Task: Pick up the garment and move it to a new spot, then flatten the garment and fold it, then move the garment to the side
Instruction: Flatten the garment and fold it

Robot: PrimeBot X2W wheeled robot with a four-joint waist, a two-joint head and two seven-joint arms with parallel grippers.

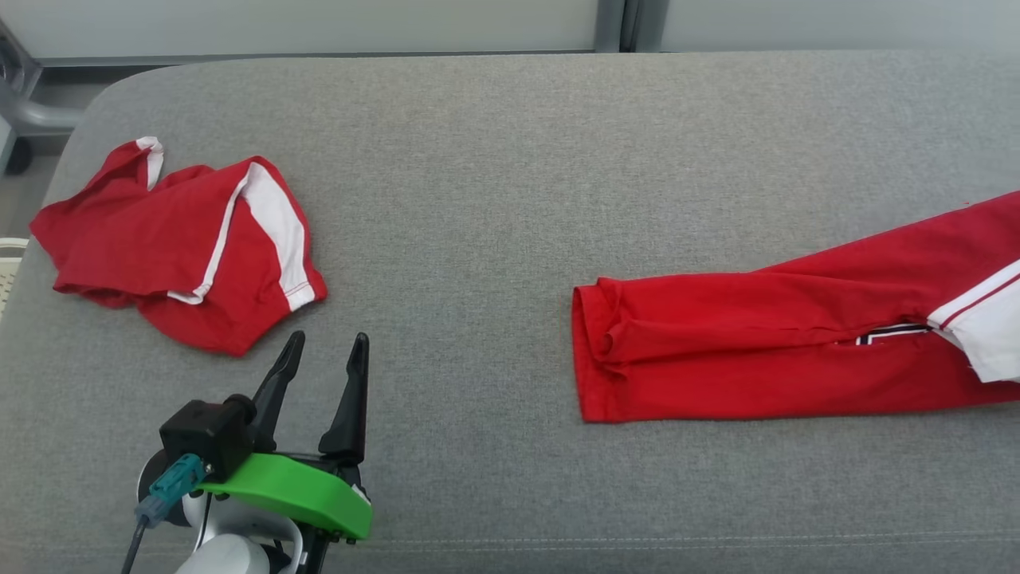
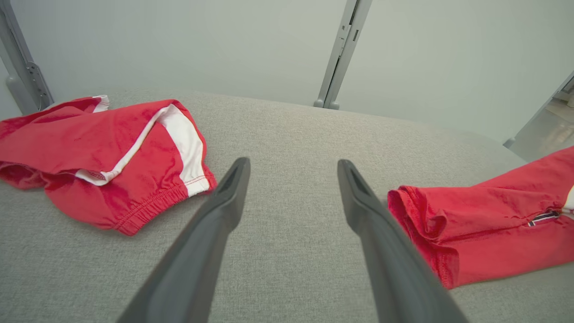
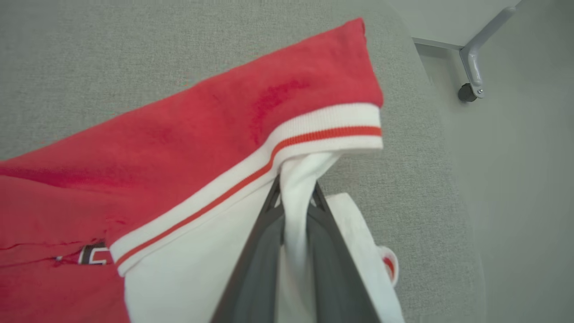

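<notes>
Since the gray pad [image 1: 494, 159] carries two red pieces, I take the long garment [image 1: 757, 351] on my right side as the one in hand. It lies stretched out, running off the head view's right edge, well apart from the crumpled shorts [image 1: 175, 247] at the far left. I judge this to be the folding step, with the grip made and the lift already begun. Next I would need to bring the right arm over to the left and fold the held end onto the rest of the garment, watching that a pinch on one thin fold doesn't slip as the weight comes on. The left gripper [image 1: 328, 339] hangs over bare pad near the shorts, jaws spread wide, touching nothing. The right gripper [image 3: 296, 197] has its jaws nearly together, nipping a white fold [image 3: 293, 179] just under the striped band [image 3: 332, 130].
</notes>
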